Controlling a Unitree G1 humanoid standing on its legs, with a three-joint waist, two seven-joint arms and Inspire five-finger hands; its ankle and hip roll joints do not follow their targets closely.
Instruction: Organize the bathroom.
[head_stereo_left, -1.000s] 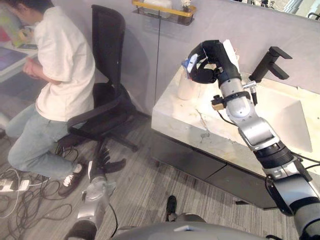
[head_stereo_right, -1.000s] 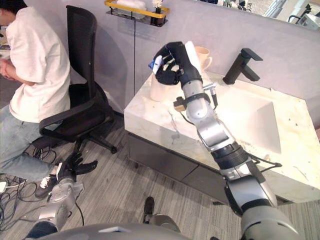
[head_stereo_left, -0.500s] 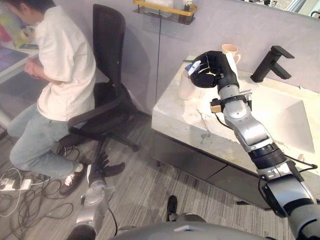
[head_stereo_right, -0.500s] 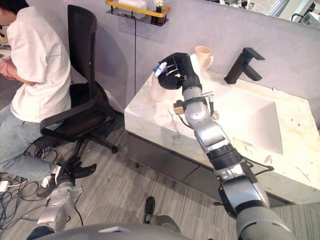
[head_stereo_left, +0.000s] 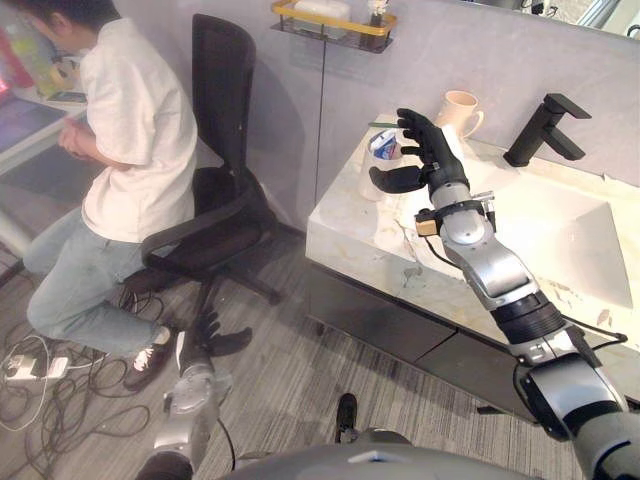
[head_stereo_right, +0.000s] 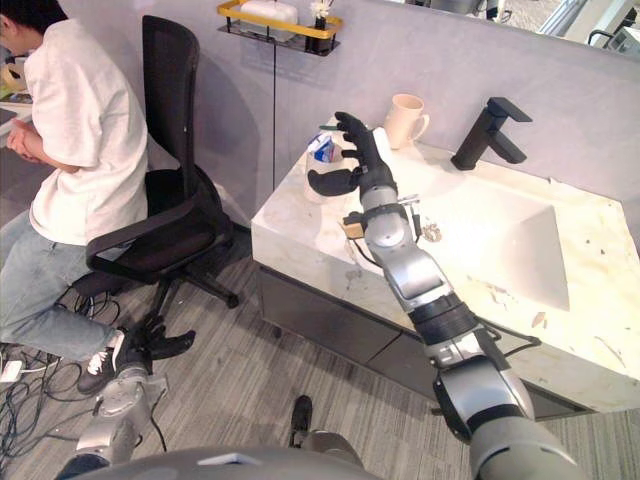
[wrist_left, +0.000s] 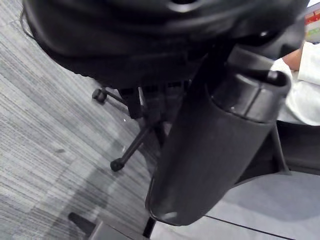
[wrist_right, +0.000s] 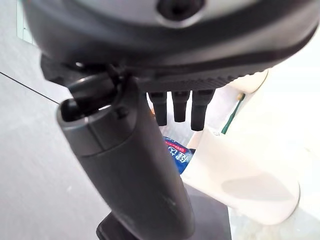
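Glossy veined marble counter (head_stereo_left: 370, 235), matt black tap (head_stereo_left: 545, 128), mesh-backed chair (head_stereo_left: 218, 95), smooth ceramic mug (head_stereo_left: 458, 110)

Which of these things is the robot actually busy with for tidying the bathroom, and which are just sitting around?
Part of the job:
- right hand, open
- blue-and-white tube standing in the white holder cup
- green toothbrush behind that cup
- marble counter

Just around:
- beige mug
- black tap
- yellow shelf
- office chair
- seated person
- left hand, low over the floor

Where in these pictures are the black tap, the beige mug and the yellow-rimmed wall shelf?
black tap (head_stereo_right: 487, 128), right eye view, on its upright body.
beige mug (head_stereo_right: 403, 120), right eye view, on its side wall.
yellow-rimmed wall shelf (head_stereo_left: 330, 20), left eye view, on its front rim.
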